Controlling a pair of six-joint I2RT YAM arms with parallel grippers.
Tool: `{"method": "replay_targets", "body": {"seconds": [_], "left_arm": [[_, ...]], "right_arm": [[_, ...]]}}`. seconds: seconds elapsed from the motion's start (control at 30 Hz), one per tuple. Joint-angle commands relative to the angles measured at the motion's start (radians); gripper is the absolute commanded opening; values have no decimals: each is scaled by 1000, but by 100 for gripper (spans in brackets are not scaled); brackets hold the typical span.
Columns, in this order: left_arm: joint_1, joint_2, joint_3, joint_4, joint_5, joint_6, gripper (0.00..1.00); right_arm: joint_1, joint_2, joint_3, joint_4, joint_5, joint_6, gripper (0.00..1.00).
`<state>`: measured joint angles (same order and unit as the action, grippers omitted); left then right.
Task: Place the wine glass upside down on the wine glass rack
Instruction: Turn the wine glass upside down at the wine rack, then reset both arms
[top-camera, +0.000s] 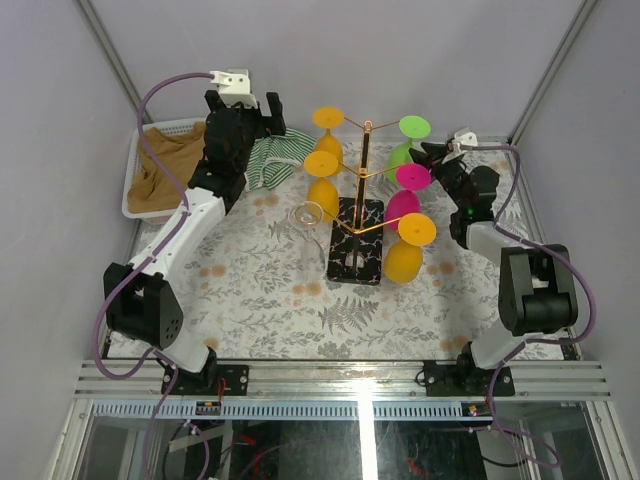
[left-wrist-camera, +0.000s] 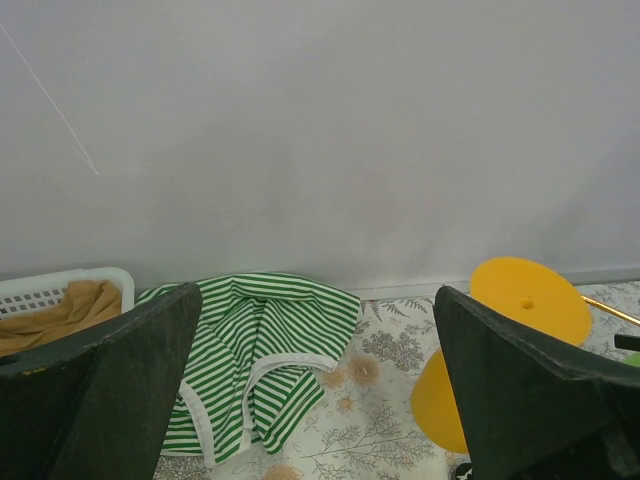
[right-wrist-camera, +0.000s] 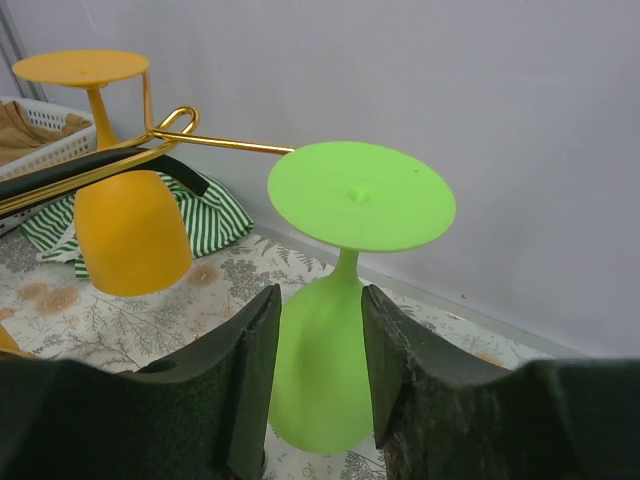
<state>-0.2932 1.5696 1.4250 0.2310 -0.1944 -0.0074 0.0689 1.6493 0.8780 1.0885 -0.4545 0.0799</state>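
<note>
The green wine glass (right-wrist-camera: 355, 200) hung upside down on the wine glass rack (top-camera: 358, 250), at the upper right of the overhead view. The right pincer (right-wrist-camera: 322, 300) straddled its bowl, fingers close on both sides; whether it was clamped I could not tell. The left pincer (left-wrist-camera: 318, 295), upper left, gaped wide, holding nothing.

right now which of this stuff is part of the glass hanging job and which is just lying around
Job: wine glass rack; green wine glass, flanked by the right gripper; clear glass hanging on the left of the rack.
Lying about: striped cloth; white basket; brown cloth in it.
</note>
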Motion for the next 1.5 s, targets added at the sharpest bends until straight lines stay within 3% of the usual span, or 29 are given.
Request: {"method": "replay_targets", "body": {"seconds": [0.0,0.33,0.53,0.7,0.8,0.97,1.23,1.47], "left_arm": [[9,-11,8,36,-2,-4,100],[10,-35,-3,10,-18,1,100],[18,-18,58,-118,-18,-32,100],[26,-14,121,-234,-24,-75,100],[31,-15,160,-310,-3,-87,100],[33,-56,148,-342,-17,-116,100],[22,-97,109,-340,-260,-220,100],[18,-129,54,-299,-286,-218,100]], "right_arm": [[-14,-87,-21,-4,27,-59,47],[-71,-160,11,-241,126,-118,53],[-124,-188,26,-364,205,-124,54],[-144,-181,149,-634,381,-130,57],[-151,-177,226,-775,444,-131,65],[-159,-204,252,-816,462,-103,100],[-162,-206,292,-889,455,-67,99],[-162,-231,285,-889,446,-60,99]]}}
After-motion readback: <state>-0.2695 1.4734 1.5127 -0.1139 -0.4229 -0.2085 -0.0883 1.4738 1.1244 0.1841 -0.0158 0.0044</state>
